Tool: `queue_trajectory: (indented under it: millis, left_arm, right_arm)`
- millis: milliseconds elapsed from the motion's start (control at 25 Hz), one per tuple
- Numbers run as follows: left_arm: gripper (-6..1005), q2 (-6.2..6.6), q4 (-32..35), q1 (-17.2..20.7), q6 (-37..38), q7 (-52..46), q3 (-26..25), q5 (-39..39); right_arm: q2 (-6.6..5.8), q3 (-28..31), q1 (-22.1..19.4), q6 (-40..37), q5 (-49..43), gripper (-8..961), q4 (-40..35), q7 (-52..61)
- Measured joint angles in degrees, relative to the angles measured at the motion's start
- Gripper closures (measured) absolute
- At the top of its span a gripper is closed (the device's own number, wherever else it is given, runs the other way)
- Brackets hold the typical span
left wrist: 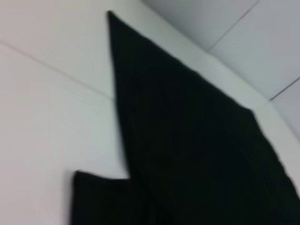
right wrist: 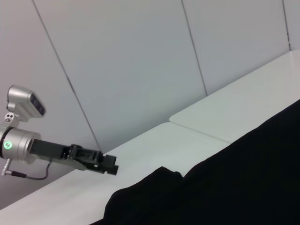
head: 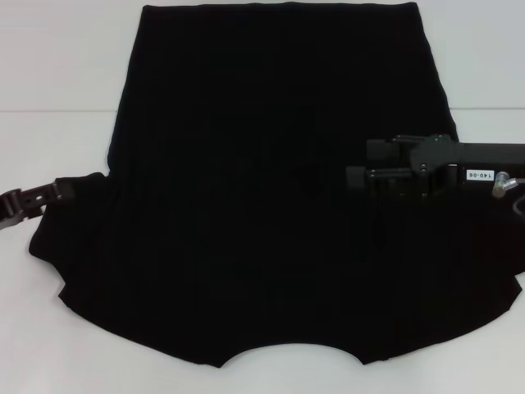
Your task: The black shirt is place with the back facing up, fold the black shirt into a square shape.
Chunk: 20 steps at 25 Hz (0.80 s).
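Note:
The black shirt (head: 262, 205) lies spread flat on the white table (head: 57, 66), with its curved neckline at the near edge and its sleeves out to both sides. My left gripper (head: 67, 190) is low at the shirt's left sleeve edge. It also shows in the right wrist view (right wrist: 112, 168), just beside the fabric (right wrist: 234, 187). My right gripper (head: 361, 164) hovers over the right part of the shirt, open and empty, pointing left. The left wrist view shows the shirt's side edge and sleeve (left wrist: 197, 154).
A seam runs across the white table (head: 49, 111) on the left. Grey wall panels (right wrist: 140, 70) stand behind the table. Bare table surface shows to the left of and beyond the shirt.

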Motion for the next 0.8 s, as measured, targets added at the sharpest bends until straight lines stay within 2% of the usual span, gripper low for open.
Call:
queue_trajectory:
  millis: [360, 800]
  left_arm:
    - [140, 0.90, 2.4, 0.1, 3.6, -4.0, -0.1, 7.1]
    - [140, 0.98, 1.6, -0.3, 3.8, -6.2, 0.3, 11.3]
  right_arm:
    - [0.00, 0.1, 0.3, 0.2, 0.0, 73, 0.0, 0.1]
    - [0.00, 0.2, 0.3, 0.5, 0.1, 71, -0.1, 0.1]
